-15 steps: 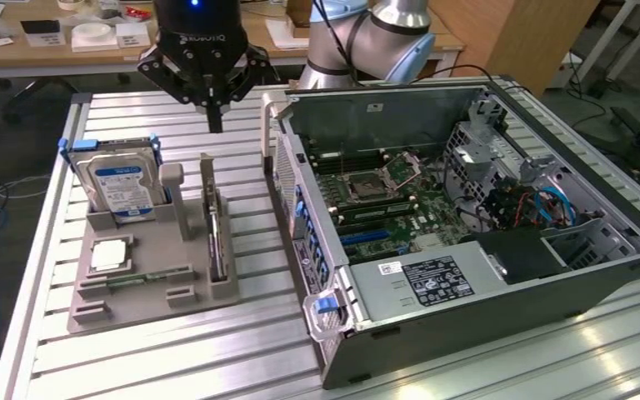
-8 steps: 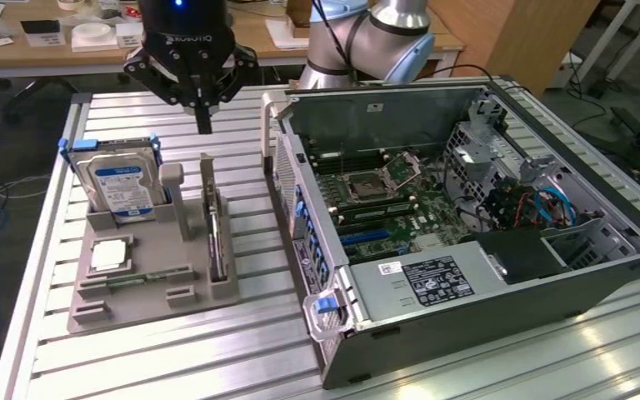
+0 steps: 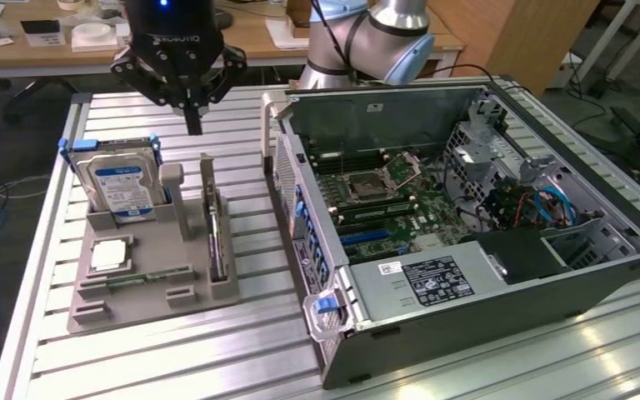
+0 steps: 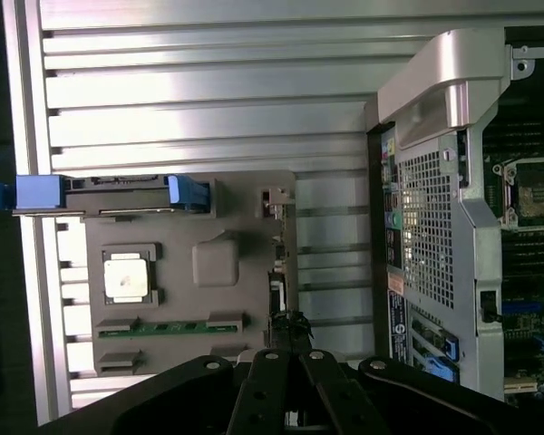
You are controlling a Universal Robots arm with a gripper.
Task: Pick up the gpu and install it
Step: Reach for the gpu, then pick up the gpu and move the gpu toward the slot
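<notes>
Hovering clenched and empty above the upright gpu (image 3: 217, 237), the jaws need centring squarely across its thin top edge.

The gpu (image 3: 216, 242) stands upright on its long edge, a thin dark card slotted into the gray holder (image 3: 156, 243), near the open computer case (image 3: 332, 250).

Exterior oblique, wrist downward, sharing tray (image 3: 170, 242)
</notes>
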